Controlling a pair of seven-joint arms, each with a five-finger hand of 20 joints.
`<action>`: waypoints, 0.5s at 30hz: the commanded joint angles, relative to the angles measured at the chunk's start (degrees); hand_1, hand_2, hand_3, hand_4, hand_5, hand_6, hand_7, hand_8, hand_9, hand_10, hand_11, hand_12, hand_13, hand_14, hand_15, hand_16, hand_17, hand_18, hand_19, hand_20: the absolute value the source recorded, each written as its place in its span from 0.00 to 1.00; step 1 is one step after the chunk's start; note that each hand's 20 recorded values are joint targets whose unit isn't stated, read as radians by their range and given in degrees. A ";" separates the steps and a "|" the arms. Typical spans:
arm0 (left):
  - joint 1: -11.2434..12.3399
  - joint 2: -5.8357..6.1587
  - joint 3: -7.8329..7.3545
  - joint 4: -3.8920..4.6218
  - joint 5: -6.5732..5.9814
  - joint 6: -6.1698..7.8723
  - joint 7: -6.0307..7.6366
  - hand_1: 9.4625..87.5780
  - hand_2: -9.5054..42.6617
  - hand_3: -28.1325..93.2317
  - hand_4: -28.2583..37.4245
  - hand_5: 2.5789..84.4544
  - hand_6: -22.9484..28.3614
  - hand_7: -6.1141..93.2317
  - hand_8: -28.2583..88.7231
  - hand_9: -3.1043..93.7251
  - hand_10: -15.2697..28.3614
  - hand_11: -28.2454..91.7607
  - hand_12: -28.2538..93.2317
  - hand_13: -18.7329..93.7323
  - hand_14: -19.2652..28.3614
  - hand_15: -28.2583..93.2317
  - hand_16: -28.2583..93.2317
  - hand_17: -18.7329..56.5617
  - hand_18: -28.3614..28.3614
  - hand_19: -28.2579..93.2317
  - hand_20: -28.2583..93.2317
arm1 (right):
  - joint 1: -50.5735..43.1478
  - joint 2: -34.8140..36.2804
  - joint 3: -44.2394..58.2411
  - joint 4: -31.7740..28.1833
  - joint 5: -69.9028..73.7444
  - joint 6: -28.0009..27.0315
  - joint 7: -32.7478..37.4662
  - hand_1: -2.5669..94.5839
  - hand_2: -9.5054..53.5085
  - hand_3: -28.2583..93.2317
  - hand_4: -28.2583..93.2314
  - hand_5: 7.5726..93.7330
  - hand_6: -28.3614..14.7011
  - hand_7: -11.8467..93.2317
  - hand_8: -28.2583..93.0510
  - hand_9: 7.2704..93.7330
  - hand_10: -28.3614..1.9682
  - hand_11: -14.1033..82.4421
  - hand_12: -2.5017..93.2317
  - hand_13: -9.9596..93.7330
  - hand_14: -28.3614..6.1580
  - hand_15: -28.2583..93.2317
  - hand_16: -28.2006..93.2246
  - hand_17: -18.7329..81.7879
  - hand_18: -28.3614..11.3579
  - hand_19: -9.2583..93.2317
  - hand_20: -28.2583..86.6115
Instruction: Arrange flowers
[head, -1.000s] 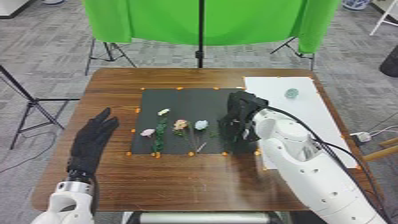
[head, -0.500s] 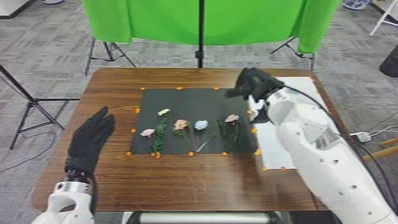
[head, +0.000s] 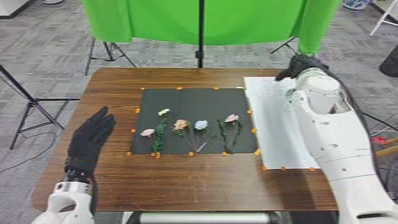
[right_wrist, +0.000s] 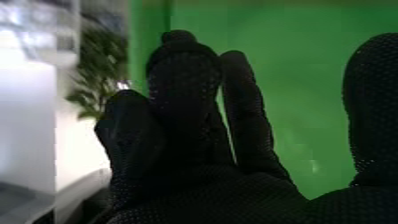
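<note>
Flowers (head: 180, 124) lie in a row on a black mat (head: 182, 100) on the brown counter (head: 178, 182), at the centre of the head view. The right robot hand (head: 305, 65) is only partly open, upper right near the far end of a white sheet (head: 275, 120). The left robot hand (head: 87, 140), left of the mat, has straight fingers.

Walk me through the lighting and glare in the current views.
Head view: fairly even light, with no harsh shadow across the brown table; the white sheet looks brightest on it. Right wrist view: background washed out to white in places beside the leafy plant, while the right hand looks very dark against the green cloth.
</note>
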 joint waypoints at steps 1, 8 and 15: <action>0.56 -0.31 -0.02 0.23 0.27 -1.14 -0.98 0.18 0.14 0.76 0.09 0.46 0.55 0.10 0.20 0.43 0.64 0.32 0.34 0.42 0.72 0.29 0.26 0.33 0.71 0.28 0.41 | -4.86 -2.42 2.53 4.04 -2.66 1.70 1.54 0.32 0.00 0.70 0.14 0.52 0.66 0.18 0.19 0.66 0.31 0.26 0.23 0.89 0.63 0.72 0.50 0.77 0.38 1.00 0.68; 0.76 -0.34 -0.15 0.25 0.11 -0.99 -1.20 0.18 0.14 0.76 0.10 0.46 0.55 0.10 0.20 0.43 0.65 0.32 0.34 0.42 0.72 0.29 0.26 0.33 0.71 0.27 0.41 | -9.48 -2.17 3.17 3.89 -0.59 10.53 0.34 0.47 0.00 0.71 0.13 0.61 0.68 0.22 0.17 0.76 0.42 0.33 0.24 0.94 0.72 0.72 0.49 0.81 0.46 1.00 0.66; 0.51 -0.15 -0.20 0.28 0.28 -1.26 -1.24 0.18 0.14 0.76 0.10 0.46 0.55 0.10 0.20 0.43 0.65 0.32 0.34 0.42 0.72 0.29 0.26 0.33 0.71 0.27 0.40 | -13.41 4.05 -1.59 -4.38 10.27 20.53 0.64 0.75 0.00 0.58 0.17 0.84 0.61 0.26 0.34 0.97 0.62 0.24 0.42 1.00 0.80 0.70 0.51 0.87 0.52 1.00 0.65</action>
